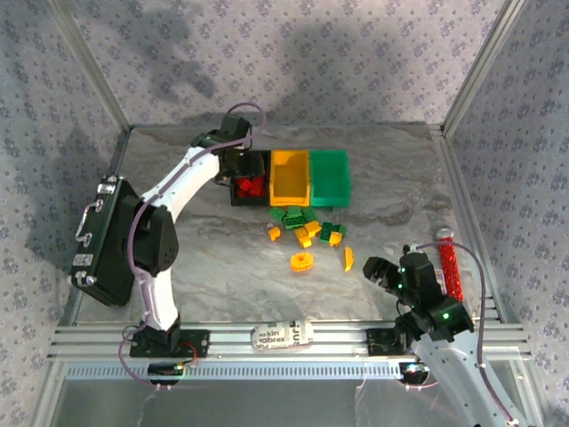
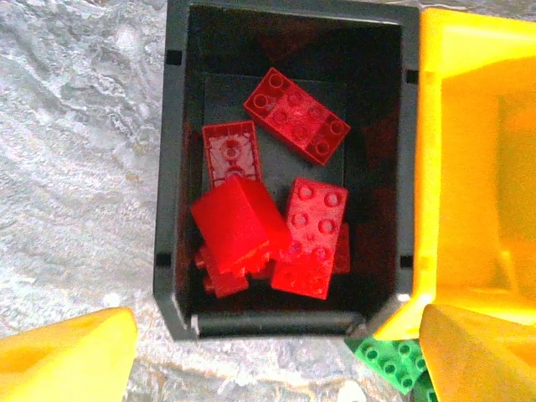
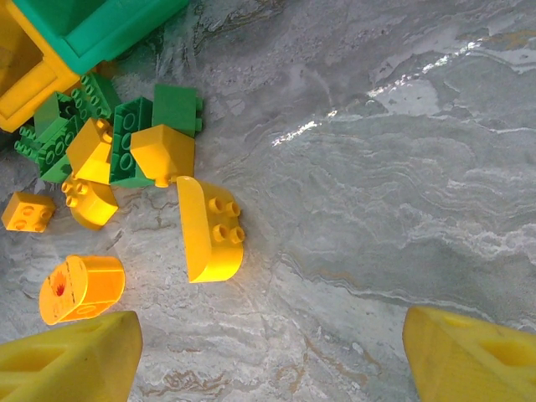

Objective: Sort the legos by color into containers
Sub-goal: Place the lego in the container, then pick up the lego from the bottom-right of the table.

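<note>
Nearest the left wrist lens, two yellow plastic fingers [image 2: 67,356] of the left tool [image 2: 272,360], spread wide with nothing between them, hanging directly above the black rectangular plastic bin [image 2: 167,167]. Inside that bin, several glossy red studded bricks [image 2: 297,117], heaped and tilted, one a wedge with a smooth sloped face. No red seen among the loose pieces, so red sorting judged finished.

Joined wall to wall on the right, the orange-yellow plastic bin [image 2: 452,126], then the green plastic bin [image 1: 329,165]; contents of either not made out.

In front of those two, on the grey marbled worktop [image 3: 402,167], a loose cluster:
- green studded bricks [image 3: 176,109] touching yellow-orange wedge pieces [image 3: 163,151]
- a small square yellow brick [image 3: 28,211]
- a yellow quarter-round brick [image 3: 208,234] on its side, slightly apart
- the round orange piece [image 3: 79,289]

Right tool [image 3: 272,352] just right of the cluster, fingers wide apart, gripping nothing, poised over bare worktop.

Likely next: shift left over the quarter-round brick and turn the wrist to set the fingers against flat faces rather than the curved back. Come down straight and close gently; hard, slick plastic apt to squirt out of a skewed pinch. Lift clear of the neighbours before carrying to the orange-yellow bin.

Far right, a red cylindrical item [image 1: 449,262] at the worktop's edge, best left alone.
</note>
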`<state>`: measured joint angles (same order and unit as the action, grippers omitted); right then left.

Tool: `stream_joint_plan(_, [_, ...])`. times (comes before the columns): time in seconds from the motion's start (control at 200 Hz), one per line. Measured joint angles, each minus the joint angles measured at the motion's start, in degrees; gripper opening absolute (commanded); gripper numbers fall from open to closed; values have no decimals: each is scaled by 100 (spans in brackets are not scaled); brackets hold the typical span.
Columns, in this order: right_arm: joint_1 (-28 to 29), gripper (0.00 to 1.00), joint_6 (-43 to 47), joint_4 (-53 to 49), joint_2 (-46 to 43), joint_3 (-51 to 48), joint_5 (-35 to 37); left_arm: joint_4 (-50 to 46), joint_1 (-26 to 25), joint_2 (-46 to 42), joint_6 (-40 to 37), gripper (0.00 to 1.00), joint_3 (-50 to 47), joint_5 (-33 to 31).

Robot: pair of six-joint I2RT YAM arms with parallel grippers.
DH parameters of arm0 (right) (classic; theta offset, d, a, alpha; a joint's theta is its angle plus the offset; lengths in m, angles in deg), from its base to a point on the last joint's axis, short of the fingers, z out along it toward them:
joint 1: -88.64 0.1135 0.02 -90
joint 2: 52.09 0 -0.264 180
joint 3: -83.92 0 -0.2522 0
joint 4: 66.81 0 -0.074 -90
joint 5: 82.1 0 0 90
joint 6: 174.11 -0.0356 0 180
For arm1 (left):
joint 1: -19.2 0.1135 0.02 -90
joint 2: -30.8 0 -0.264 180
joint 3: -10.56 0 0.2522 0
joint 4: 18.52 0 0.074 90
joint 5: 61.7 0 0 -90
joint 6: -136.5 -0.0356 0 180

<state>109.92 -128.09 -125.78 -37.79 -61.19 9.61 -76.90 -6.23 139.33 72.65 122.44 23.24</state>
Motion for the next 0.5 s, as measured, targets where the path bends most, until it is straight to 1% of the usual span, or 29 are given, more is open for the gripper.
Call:
stream_joint_plan(0.16, [-7,83,2,13,7,0,-7,249,-273,-1023,2,87,-859,-59])
stream_joint_plan(0.32, [-7,83,33,114,195,0,-109,680,-632,-2057,59,87,-1996,-149])
stream_joint_plan(0.5, [-4,83,144,225,599,0,-236,1069,-1086,-2839,262,87,-3333,-267])
